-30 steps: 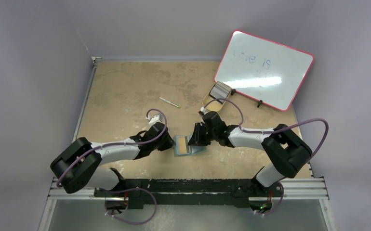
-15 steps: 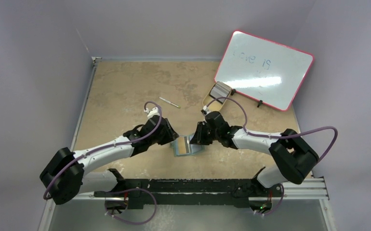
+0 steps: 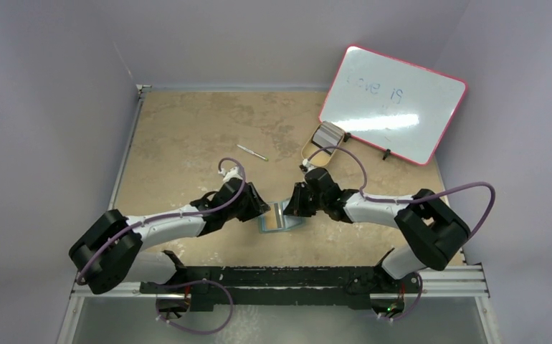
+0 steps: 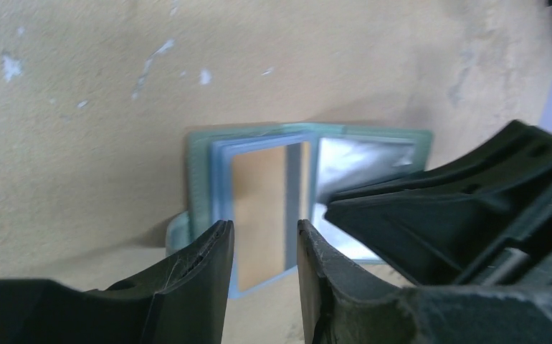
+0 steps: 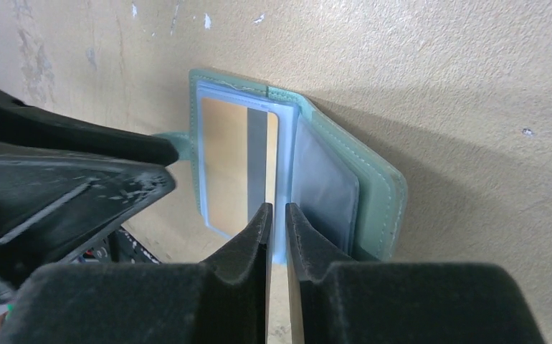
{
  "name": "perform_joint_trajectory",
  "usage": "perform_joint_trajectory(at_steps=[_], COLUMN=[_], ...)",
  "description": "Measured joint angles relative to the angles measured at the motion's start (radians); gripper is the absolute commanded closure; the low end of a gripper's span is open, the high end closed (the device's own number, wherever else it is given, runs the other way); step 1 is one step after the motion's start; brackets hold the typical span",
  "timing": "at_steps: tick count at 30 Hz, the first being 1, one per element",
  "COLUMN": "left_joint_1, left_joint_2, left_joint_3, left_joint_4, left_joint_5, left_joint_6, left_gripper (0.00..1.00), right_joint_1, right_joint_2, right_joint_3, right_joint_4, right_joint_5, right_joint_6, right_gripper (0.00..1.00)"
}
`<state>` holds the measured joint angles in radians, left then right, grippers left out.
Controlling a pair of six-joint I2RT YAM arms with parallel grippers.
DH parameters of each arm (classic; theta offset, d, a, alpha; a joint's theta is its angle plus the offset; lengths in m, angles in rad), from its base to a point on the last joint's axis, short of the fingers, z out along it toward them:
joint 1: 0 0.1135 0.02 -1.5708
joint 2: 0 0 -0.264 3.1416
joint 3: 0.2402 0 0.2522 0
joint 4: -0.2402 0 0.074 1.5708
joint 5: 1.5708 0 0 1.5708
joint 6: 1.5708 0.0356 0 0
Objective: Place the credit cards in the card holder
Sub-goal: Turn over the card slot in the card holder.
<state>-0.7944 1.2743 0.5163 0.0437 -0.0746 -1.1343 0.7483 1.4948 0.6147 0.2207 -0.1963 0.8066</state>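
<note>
**While the card holder lay open, 2 grippers crowded it**

Since the card holder (image 3: 282, 217) was a thin, soft folding wallet lying open on the desk (image 3: 180, 122) between the 2 arms, I judged it light and floppy. Its grey-green cover would bend or slide if pushed, and its clear pocket leaves looked slick and limp.

From the left, the left gripper (image 4: 264, 228) hung low at the holder's left edge, its jaws apart with nothing between them. Beyond it a thin pen (image 3: 251, 152) lay well apart on the desk and blocked nothing.

1 tan card (image 5: 234, 172), dark-banded, sat inside a clear pocket. A sound hold, to my mind, was on the cover's outer edge, pressing it flat, while a leaf was lifted by its free edge.

The right gripper (image 5: 278, 209) met the holder from the right, its jaws nearly together with only a slit. A pocket leaf's edge sat at that slit, but I could not tell whether it was pinched. The 2 grippers stood close, so each was the other's main obstacle.

Farther right and back, the credit cards (image 3: 328, 134) were stacked at the far end of a beige tray (image 3: 315, 154), well apart from the holder. Stiff, thin and slippery, they would best be taken by their edges. The whiteboard (image 3: 395, 100) leaned just beside them.
</note>
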Motion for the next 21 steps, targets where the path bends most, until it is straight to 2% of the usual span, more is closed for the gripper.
perform_joint_trajectory(at_steps=[6, 13, 21], left_joint_1=[0.000, 0.000, 0.000], left_joint_2=[0.056, 0.057, 0.016], left_joint_3=[-0.047, -0.074, -0.073], left_joint_4=[0.032, 0.098, 0.092], left_joint_5=[-0.003, -0.007, -0.005], left_joint_6=[0.000, -0.003, -0.010], left_gripper=[0.62, 0.62, 0.62], right_joint_1=[0.000, 0.000, 0.000], right_joint_2=[0.026, 0.026, 0.037], right_joint_3=[-0.023, -0.047, -0.050], right_joint_4=[0.035, 0.069, 0.085], right_joint_5=[-0.001, -0.004, -0.005], right_joint_6=[0.004, 0.008, 0.013], right_gripper=[0.87, 0.88, 0.88])
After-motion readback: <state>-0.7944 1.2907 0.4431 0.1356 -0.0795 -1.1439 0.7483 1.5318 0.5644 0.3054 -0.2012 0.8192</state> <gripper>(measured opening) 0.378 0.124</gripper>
